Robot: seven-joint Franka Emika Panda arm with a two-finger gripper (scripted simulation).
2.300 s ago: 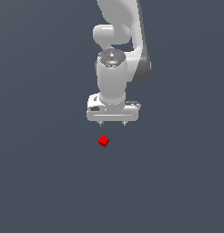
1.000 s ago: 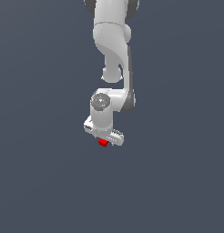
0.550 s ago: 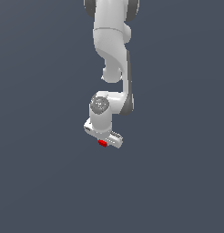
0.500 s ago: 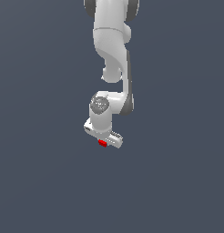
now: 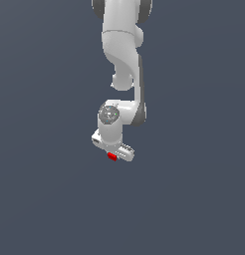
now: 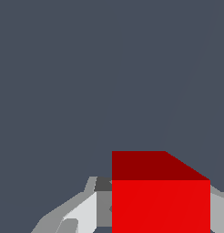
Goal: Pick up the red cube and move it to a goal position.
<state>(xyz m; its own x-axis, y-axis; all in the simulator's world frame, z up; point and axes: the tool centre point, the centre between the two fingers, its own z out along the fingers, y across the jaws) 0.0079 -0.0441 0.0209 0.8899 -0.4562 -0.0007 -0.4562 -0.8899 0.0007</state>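
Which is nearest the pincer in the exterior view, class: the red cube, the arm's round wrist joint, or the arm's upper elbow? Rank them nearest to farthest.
1. Red cube: right at the pincer, between its fingers.
2. Round wrist joint: just above the pincer.
3. Upper elbow: far above, near the view's top.

A plain, dark slate-grey surface [image 5: 50,199] fills the exterior view from edge to edge. It is flat in tone and unmarked, with no seam, edge or object standing on it. Whether it is a table top or a floor cannot be told. In the wrist view the same dark grey ground [image 6: 63,68] covers most of the picture, even and featureless apart from a faint, slightly lighter band running slantwise across one side. Nothing else shows apart from the task's own things.
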